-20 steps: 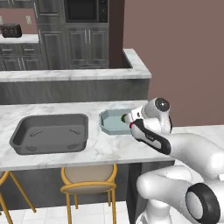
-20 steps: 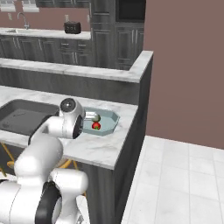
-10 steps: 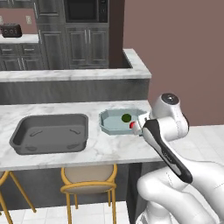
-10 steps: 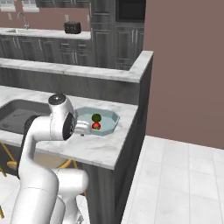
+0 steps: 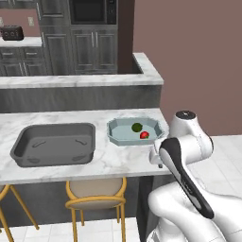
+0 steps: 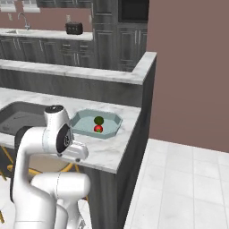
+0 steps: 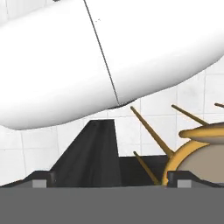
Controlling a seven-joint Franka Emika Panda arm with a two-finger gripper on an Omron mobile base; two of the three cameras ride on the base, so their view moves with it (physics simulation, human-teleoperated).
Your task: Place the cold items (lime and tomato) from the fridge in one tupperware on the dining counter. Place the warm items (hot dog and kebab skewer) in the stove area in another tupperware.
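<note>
A light blue tupperware (image 5: 158, 127) (image 6: 76, 120) stands at the right end of the dining counter (image 5: 118, 160). A green lime (image 5: 136, 127) (image 6: 98, 120) and a red tomato (image 5: 144, 135) (image 6: 98, 129) lie inside it. A dark grey tupperware (image 5: 54, 143) (image 6: 18, 116) sits to its left with nothing in it. My arm is folded back off the counter's front right corner. My gripper (image 7: 111, 183) is open and holds nothing; it points down past the counter edge at the floor. The hot dog and kebab skewer are out of view.
A yellow stool (image 5: 94, 194) (image 7: 201, 157) stands under the counter's front edge, close to my hand. A raised ledge (image 5: 80, 80) runs behind the counter. Far cabinets carry a toaster (image 5: 10, 32) (image 6: 74, 28). White tiled floor (image 6: 179, 179) lies open to the right.
My arm has drawn back from above the light blue tupperware and folded down at the counter's front right corner. Lime and tomato stay in the tupperware.
</note>
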